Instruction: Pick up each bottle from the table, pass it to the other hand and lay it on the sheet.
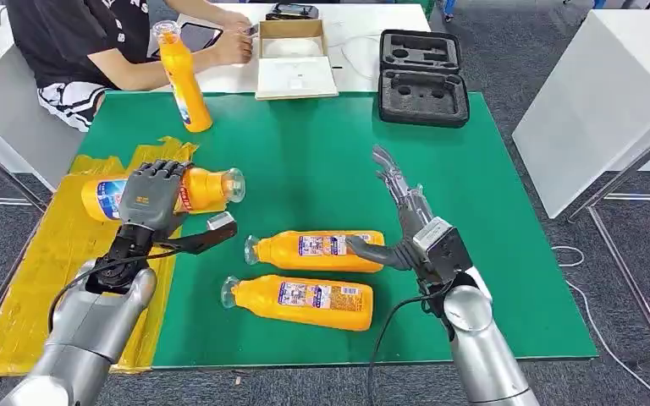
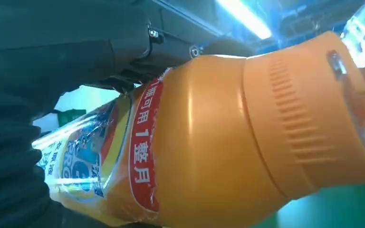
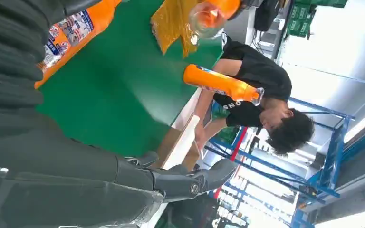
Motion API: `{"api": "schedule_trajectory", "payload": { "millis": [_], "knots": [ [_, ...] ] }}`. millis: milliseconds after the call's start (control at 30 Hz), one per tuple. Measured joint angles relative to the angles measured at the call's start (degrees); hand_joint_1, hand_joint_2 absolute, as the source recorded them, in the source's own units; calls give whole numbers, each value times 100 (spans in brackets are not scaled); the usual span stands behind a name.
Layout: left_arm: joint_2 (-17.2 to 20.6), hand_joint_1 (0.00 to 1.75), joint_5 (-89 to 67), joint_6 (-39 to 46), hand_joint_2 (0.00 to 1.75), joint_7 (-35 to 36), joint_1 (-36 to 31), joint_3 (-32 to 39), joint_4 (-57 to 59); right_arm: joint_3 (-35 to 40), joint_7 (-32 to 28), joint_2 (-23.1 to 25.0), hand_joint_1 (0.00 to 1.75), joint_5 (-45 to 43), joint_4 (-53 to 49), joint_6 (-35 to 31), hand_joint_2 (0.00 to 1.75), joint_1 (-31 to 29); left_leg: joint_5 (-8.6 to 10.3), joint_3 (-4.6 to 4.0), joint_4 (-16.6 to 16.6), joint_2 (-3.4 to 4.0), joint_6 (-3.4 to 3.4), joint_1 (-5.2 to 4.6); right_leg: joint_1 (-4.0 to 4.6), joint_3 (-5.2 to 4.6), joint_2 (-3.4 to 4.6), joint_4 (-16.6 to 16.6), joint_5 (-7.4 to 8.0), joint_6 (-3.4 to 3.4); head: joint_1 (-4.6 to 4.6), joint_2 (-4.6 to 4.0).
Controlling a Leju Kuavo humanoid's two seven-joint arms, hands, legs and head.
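The left hand (image 1: 154, 196) grips an orange bottle (image 1: 207, 188) above the yellow sheet (image 1: 59, 254) while the right hand (image 1: 398, 222), fingers spread, holds nothing.

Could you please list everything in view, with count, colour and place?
bottles: four, orange; one upright at the mat's far left, two lying near the right hand, one held by the left hand at the sheet's edge
sheet: one, yellow, left of the mat
mat: one, green, on the table
case: one, black, open, far right
box: one, cardboard, far middle
person: one, black shirt, seated far left
left hand: grips a bottle
right hand: fingers apart, holds nothing
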Motion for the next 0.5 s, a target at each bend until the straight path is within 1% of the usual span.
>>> {"api": "schedule_trajectory", "payload": {
  "millis": [200,333,500],
  "knots": [
    [88,175,-39,-221,175,206,-148,-116,439,-4,17,2,0,50,0,-4,175,-20,0,-1,0,0,0,0,0,0,1,0,0,0,0,0],
    [160,175,-39,-326,175,724,-311,-127,865,-7,81,20,0,144,0,-20,175,-44,0,-1,0,0,0,0,0,-1,1,1,0,0,0,0],
    [234,175,-39,-354,175,802,-419,-127,1167,-9,101,42,0,188,0,-39,175,-62,2,-1,0,-2,-1,1,0,0,-1,1,0,0,-2,0]
  ]
}}
